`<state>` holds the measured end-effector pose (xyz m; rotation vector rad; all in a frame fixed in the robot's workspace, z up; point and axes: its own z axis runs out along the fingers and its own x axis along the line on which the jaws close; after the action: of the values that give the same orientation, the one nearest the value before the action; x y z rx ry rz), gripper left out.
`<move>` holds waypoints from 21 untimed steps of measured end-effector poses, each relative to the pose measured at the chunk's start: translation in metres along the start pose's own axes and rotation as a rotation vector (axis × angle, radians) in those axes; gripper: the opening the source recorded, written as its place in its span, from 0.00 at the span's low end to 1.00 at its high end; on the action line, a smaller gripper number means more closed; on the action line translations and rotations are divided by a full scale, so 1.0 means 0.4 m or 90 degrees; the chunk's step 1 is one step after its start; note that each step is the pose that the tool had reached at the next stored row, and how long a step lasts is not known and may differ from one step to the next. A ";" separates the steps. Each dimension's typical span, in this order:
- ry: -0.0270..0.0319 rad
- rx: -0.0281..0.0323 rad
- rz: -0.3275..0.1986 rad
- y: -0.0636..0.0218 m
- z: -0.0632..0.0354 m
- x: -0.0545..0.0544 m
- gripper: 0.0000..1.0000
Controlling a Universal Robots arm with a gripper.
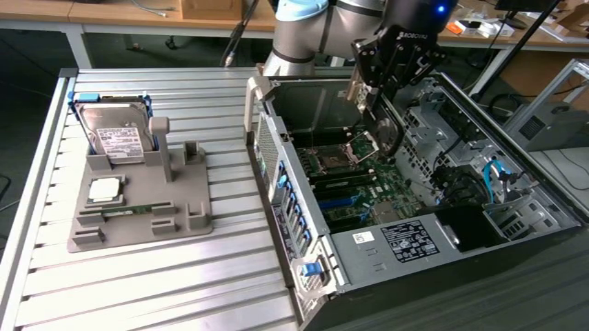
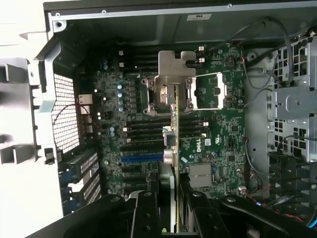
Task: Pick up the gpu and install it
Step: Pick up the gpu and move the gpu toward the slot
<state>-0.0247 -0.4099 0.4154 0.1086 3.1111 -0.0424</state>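
My gripper (image 1: 376, 103) hangs over the open computer case (image 1: 276, 131), shut on the gpu (image 1: 387, 134). In the wrist view the gpu (image 2: 176, 148) shows edge-on between my two black fingers (image 2: 147, 213), which stand on either side of it. Its silver bracket (image 2: 174, 64) is at the end away from the fingers. The card is held in the air above the green motherboard (image 2: 218, 144), roughly over the CPU socket (image 2: 208, 91) and the black memory slots. A blue expansion slot (image 2: 141, 158) lies on the board beside the card's line.
On the slatted table at the exterior view's left, a grey fixture (image 1: 184, 207) holds a silver hard drive (image 1: 115, 134), a CPU (image 1: 104, 189) and a green memory stick (image 1: 129, 209). Inside the case are a power supply (image 1: 405, 238), drive cages (image 2: 292, 104) and loose cables (image 1: 492, 176).
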 end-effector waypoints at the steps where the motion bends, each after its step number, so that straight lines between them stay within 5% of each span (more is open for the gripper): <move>1: 0.0000 0.0006 0.000 0.000 0.000 -0.002 0.27; 21: -0.0010 0.0137 0.000 0.004 0.012 -0.048 0.27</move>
<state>-0.0052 -0.4099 0.4113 0.1081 3.1097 -0.0759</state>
